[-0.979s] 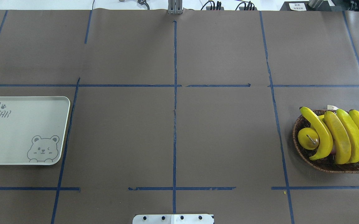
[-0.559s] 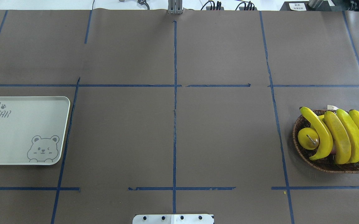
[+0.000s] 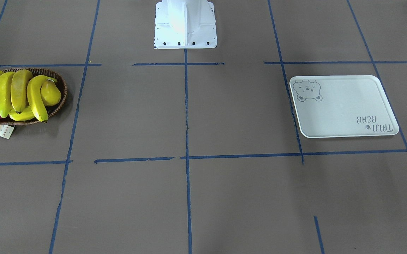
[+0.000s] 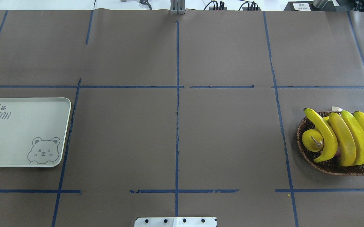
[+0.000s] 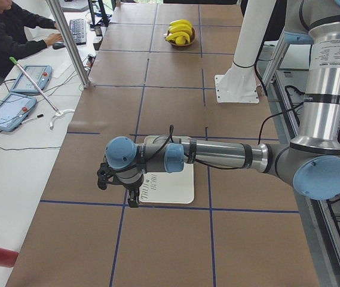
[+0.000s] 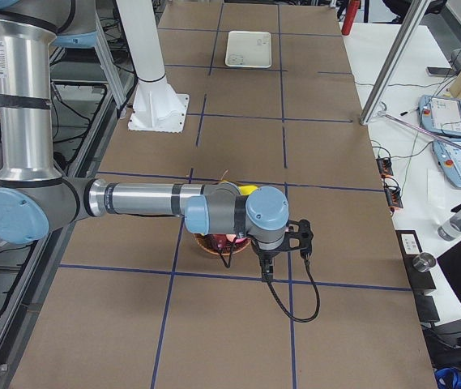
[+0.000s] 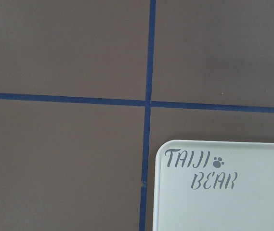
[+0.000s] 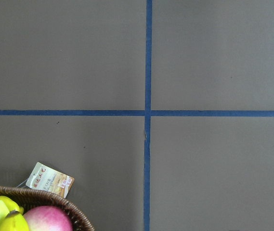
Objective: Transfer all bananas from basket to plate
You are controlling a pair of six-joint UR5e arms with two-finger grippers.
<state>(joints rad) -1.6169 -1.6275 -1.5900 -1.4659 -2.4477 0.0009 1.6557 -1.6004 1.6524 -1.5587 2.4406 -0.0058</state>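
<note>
4 of the 5 bananas (image 4: 344, 142) sit side by side in the basket (image 4: 339, 169), the fifth under them, at the robot's right end of the surface (image 4: 226, 138). A pear (image 4: 312, 140) lies against the innermost one. The right wrist cam also catches a pink fruit (image 8: 47, 220) low in the basket, and a paper tag (image 3: 3, 130) hangs off the rim on your side.

The plate (image 4: 17, 138) is at the opposite end, well apart from the basket.

You only get the left fingers (image 5: 132, 197) in the side view, held above the plate's lettered corner. Can't tell how wide they stand.

Same w/ the right fingers (image 6: 264, 263): above bare table beside the basket, side view only. Can't tell their gap, but they hold nothing.
</note>
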